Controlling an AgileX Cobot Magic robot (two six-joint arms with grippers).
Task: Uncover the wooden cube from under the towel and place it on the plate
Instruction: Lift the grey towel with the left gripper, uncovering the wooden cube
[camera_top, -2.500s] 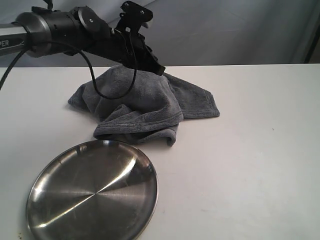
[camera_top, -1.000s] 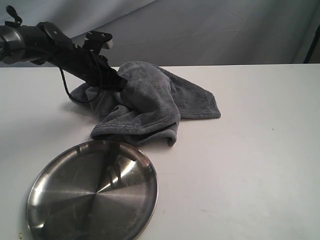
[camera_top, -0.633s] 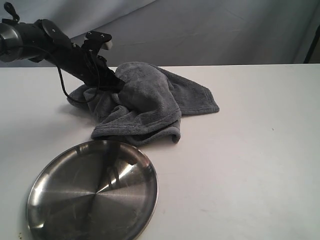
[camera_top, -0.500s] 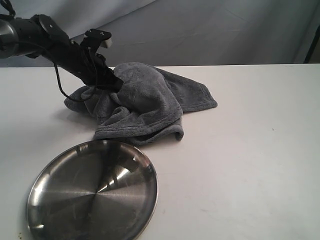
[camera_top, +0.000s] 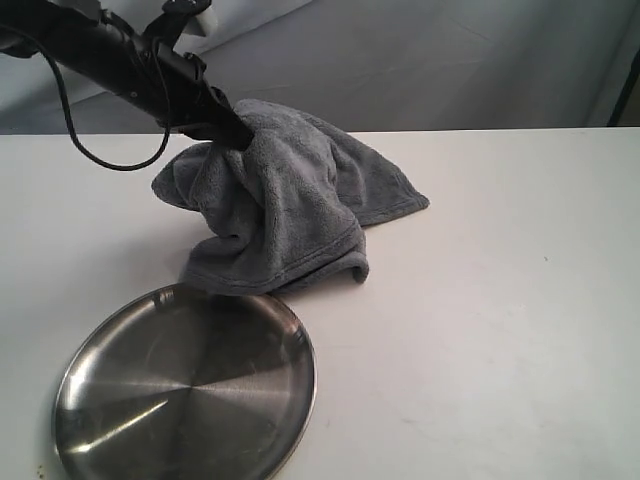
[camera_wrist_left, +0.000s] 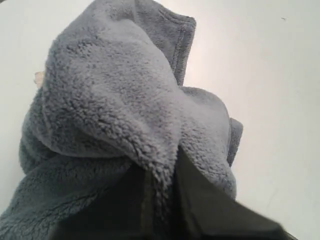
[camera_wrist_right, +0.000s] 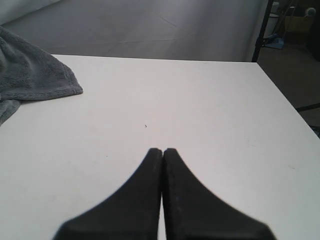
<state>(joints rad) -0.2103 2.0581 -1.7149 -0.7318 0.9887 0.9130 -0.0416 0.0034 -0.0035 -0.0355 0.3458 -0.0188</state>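
The dark grey towel (camera_top: 290, 200) is bunched at the back of the table, with one fold pulled up into a peak. My left gripper (camera_top: 238, 138) is shut on that fold, and the plush cloth (camera_wrist_left: 110, 90) is pinched between its jaws (camera_wrist_left: 165, 155). No wooden cube shows in the exterior view. In the left wrist view a tiny pale speck (camera_wrist_left: 38, 78) shows at the towel's edge, too small to identify. The steel plate (camera_top: 185, 385) lies empty at the front left. My right gripper (camera_wrist_right: 163, 150) is shut on nothing above bare table, right of the towel's corner (camera_wrist_right: 30, 70).
The white table (camera_top: 480, 300) extends to the right of the towel and the plate. A grey backdrop hangs behind it. The left arm and its cable (camera_top: 100, 150) reach in from the upper left. A black stand (camera_wrist_right: 262, 30) is beyond the table's far corner.
My left gripper dropped to the towel's left side, closed on a fold, then rose. The towel's left part now hangs lifted, and its right corner has drawn slightly inward.
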